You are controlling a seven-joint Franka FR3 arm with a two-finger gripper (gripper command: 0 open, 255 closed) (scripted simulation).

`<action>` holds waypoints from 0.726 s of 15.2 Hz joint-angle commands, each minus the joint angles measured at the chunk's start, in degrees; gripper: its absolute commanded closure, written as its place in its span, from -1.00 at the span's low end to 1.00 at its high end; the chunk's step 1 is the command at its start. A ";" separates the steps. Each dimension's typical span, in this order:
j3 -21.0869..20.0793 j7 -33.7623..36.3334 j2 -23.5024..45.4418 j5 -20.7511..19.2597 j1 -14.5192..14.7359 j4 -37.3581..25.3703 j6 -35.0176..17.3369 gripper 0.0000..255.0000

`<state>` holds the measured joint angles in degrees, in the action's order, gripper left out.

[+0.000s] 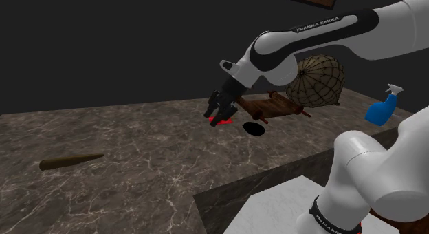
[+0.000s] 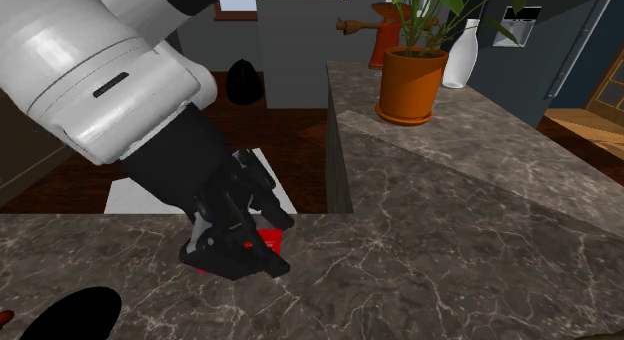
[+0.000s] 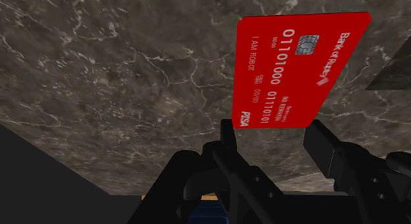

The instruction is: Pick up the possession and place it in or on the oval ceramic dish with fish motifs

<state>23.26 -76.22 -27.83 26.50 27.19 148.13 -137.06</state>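
End effector clasping a red bank card
Its two black fingers are pressing on the card's near end from both sides, low over the dark marbled surface. In the shoulder view, a black oval dish is lying just to its right.

In the second exterior view the gripper is covering most of the red bank card, so you are seeing just slivers of red. The black oval dish is running off that view's bottom edge, and in the shoulder view the arm is hiding part of the wooden rack.
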 commanded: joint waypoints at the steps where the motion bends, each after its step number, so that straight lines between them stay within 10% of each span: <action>1: 1.78 -1.79 -1.80 -1.68 -1.94 0.79 2.04 1.00; 11: 11.87 -11.28 -7.20 -10.23 -11.42 -0.11 13.46 1.00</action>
<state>33.97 -86.39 -34.68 17.19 16.71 148.40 -124.93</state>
